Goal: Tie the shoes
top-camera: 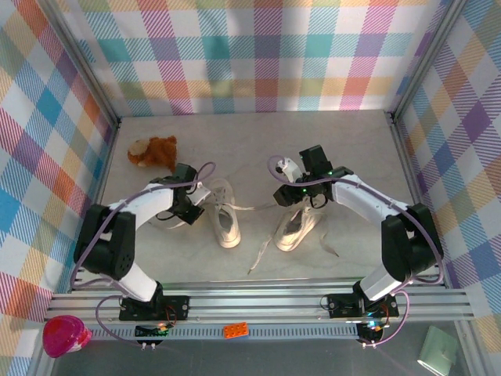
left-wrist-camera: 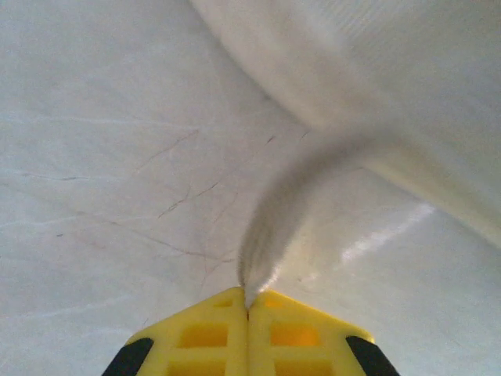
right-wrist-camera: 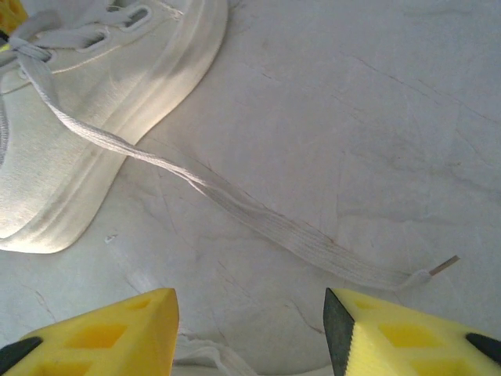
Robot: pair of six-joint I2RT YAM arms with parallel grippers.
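Observation:
Two cream shoes lie mid-table, the left shoe (top-camera: pixel 223 218) and the right shoe (top-camera: pixel 298 227), both with loose white laces. My left gripper (top-camera: pixel 196 207) sits at the left shoe's left side. In the left wrist view this left gripper (left-wrist-camera: pixel 249 301) is shut on a lace (left-wrist-camera: pixel 274 211) that rises to the shoe (left-wrist-camera: pixel 376 70). My right gripper (top-camera: pixel 283 196) hovers between the shoes. In the right wrist view that right gripper (right-wrist-camera: pixel 250 329) stands open well above the table, with a flat lace (right-wrist-camera: pixel 258 215) running from a shoe (right-wrist-camera: pixel 94 94) to its tip ahead of the fingers.
A brown plush toy (top-camera: pixel 153 151) lies at the back left. Plaid walls enclose the table on three sides. On the front rail (top-camera: pixel 258 301) side sit a pink object (top-camera: pixel 66 335) and an orange brick (top-camera: pixel 236 330). A loose lace (top-camera: pixel 261 252) trails toward the front.

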